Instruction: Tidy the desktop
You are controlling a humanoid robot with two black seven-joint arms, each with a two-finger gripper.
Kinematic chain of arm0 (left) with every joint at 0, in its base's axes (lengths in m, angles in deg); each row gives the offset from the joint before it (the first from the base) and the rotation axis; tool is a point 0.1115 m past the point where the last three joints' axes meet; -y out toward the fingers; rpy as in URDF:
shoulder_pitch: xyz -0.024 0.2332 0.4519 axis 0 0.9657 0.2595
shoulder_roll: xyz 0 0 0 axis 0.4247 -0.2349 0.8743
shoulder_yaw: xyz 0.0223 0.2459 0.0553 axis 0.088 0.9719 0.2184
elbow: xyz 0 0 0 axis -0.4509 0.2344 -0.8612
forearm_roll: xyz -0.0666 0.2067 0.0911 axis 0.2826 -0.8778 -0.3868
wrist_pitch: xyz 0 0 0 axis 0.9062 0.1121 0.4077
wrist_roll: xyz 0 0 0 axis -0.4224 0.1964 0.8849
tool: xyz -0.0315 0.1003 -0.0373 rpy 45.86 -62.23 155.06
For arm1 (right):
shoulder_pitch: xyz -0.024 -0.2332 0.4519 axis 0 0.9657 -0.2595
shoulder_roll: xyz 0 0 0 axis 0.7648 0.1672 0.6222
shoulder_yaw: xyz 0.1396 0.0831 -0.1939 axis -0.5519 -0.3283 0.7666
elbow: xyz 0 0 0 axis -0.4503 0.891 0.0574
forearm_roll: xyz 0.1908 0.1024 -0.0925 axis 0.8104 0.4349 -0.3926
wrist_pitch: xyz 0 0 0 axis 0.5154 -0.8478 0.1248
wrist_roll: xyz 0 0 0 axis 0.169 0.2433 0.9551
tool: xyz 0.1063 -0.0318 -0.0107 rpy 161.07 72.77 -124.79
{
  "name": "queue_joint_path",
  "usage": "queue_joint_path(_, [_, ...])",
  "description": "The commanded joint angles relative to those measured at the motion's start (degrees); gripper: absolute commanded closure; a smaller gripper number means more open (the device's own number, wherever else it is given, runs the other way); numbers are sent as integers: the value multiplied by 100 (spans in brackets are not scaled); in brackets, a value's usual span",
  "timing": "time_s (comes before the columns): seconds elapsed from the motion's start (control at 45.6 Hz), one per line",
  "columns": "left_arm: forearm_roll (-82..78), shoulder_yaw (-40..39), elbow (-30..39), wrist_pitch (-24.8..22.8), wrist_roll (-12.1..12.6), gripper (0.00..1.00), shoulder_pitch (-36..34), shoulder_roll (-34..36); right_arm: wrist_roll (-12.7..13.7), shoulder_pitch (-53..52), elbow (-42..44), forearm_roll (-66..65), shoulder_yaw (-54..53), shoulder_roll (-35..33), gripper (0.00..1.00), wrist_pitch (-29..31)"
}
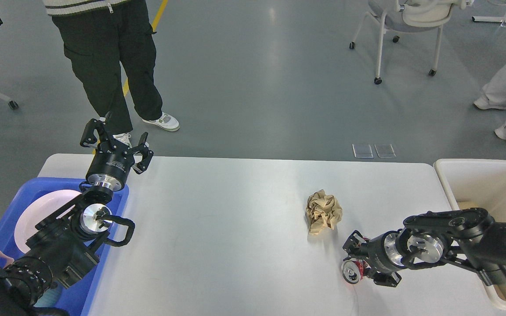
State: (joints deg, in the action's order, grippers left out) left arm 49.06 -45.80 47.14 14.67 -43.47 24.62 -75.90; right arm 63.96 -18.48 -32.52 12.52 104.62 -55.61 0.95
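Note:
The desktop (pixel 235 228) is a wide white-grey tabletop filling the lower half of the head view. A crushed red can (pixel 352 271) lies on its side at the front right, silver end facing left. My right gripper (pixel 369 262) comes in from the right, its fingers closed around the can's red body. A crumpled ball of brown paper (pixel 323 211) sits just behind the can, untouched. My left gripper (pixel 117 142) is raised over the table's far left corner, open and holding nothing.
A blue tray (pixel 24 188) holding a pink plate (pixel 37 215) stands at the left edge under my left arm. A cream-white bin (pixel 477 169) stands at the right end. A person (pixel 112 66) stands beyond the far left corner; a chair (pixel 406 17) is farther back.

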Motion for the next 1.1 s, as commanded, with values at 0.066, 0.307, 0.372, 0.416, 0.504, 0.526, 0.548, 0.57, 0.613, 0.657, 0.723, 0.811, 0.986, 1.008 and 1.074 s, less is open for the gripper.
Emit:
queue_joint_path(0.066, [0,0,0,-1,0,2,0,0,5,-336,-427,8,44,-594,100,50])
queue_joint_path(0.307, [0,0,0,-1,0,2,0,0,22,-2997,-2053,-492,1291,-2203,100,1033])
queue_joint_path(0.372, [0,0,0,-1,0,2,0,0,31,-3833,-2413,-572,1424,-2317,100,1411])
queue_joint_path(0.416, [0,0,0,-1,0,2,0,0,31,-4281,-2625,-572,1450,-2335,100,1596])
queue_joint_path(0.504, [0,0,0,-1,0,2,0,0,57,-5203,-3063,-598,1477,-2239,100,1947])
queue_joint_path(0.526, [0,0,0,-1,0,2,0,0,66,-5363,-3135,-598,1486,-2186,100,2010])
queue_joint_path(0.548, [0,0,0,-1,0,2,0,0,66,-5495,-3179,-598,1503,-2107,100,2062])
queue_joint_path(0.57, [0,0,0,-1,0,2,0,0,57,-5618,-3223,-598,1512,-2037,100,2106])
queue_joint_path(0.613, [0,0,0,-1,0,2,0,0,66,-5803,-3276,-598,1573,-1888,100,2159])
queue_joint_path(0.657, [0,0,0,-1,0,2,0,0,66,-5935,-3293,-598,1661,-1738,100,2160])
queue_joint_path(0.723, [0,0,0,-1,0,2,0,0,57,-5989,-3293,-607,1793,-1545,100,2151])
queue_joint_path(0.811, [0,0,0,-1,0,2,0,0,57,-5997,-3285,-616,1925,-1483,100,2107])
queue_joint_path(0.986, [0,0,0,-1,0,2,0,0,57,-6006,-3285,-625,1943,-1491,100,2098])
queue_joint_path(1.008, [0,0,0,-1,0,2,0,0,57,-6006,-3285,-633,1943,-1491,100,2098])
queue_joint_path(1.074, [0,0,0,-1,0,2,0,0,57,-6006,-3285,-633,1943,-1491,100,2089])
